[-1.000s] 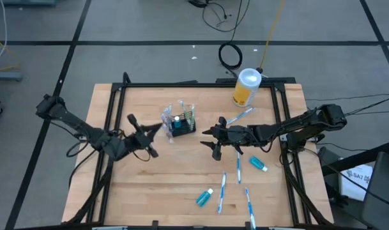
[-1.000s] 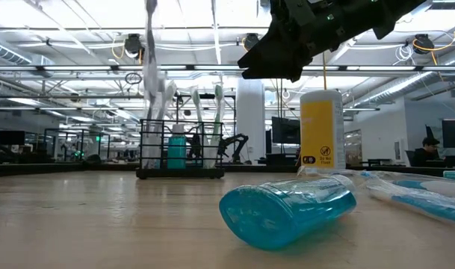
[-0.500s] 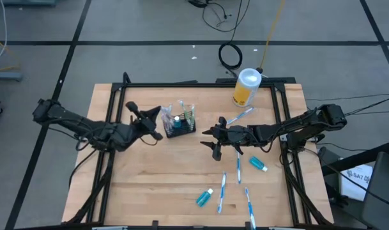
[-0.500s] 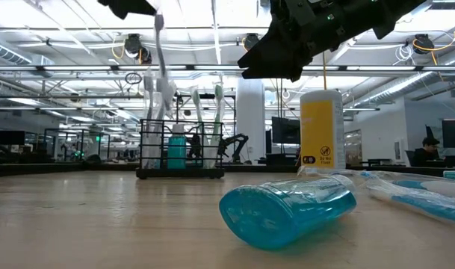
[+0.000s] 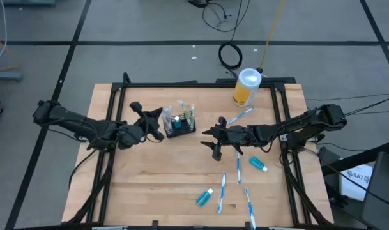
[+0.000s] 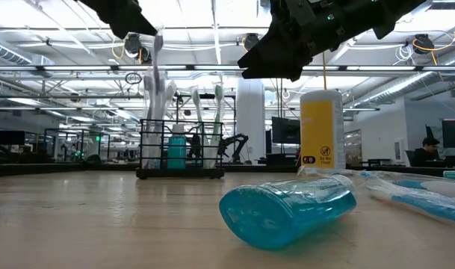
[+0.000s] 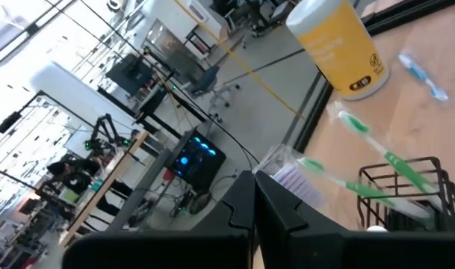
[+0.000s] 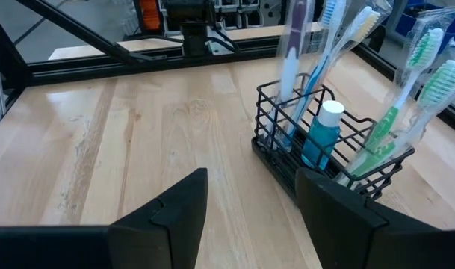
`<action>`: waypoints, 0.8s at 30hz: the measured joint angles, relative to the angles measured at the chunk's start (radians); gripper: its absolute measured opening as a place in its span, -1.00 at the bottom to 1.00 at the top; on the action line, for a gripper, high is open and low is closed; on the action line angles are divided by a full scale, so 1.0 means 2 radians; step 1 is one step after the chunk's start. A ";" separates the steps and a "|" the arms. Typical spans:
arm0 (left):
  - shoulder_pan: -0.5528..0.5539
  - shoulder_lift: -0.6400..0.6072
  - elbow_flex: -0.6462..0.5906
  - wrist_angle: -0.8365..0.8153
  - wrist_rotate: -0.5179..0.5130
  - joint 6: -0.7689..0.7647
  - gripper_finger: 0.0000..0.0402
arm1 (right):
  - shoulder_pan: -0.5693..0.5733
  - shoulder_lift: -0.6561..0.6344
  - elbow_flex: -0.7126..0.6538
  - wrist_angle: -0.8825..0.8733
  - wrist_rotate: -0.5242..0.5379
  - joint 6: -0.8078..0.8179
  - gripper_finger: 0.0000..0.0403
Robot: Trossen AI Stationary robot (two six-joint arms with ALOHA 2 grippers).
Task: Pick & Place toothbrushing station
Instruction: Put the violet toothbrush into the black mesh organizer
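Two grippers work here: the left gripper [image 5: 151,119], left of centre, is clamped on a toothbrush [image 6: 157,71] just over the caddy [image 5: 180,124]; the right gripper [image 5: 213,137], mid-frame, hangs with fingers spread, holding nothing. Lowering that brush straight down should avoid snagging the mesh. Lying loose at lower right: four toothbrushes, two teal tubes [image 5: 259,165]. One yellow canister [image 5: 246,87] stands at upper right.

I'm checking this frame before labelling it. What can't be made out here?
- How firmly the left gripper holds the toothbrush: high view too small; its own fingers block the left wrist view.
- The toothbrush count in the caddy: packaged ones overlap in the right wrist view.
- Loose toothbrushes by the right gripper: too small for detail in the high view.
- Canister label: too small in the low view.
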 joint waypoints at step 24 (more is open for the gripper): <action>0.019 0.103 0.000 -0.011 0.077 -0.036 -1.00 | 0.000 0.000 0.000 0.000 0.000 -0.009 -0.03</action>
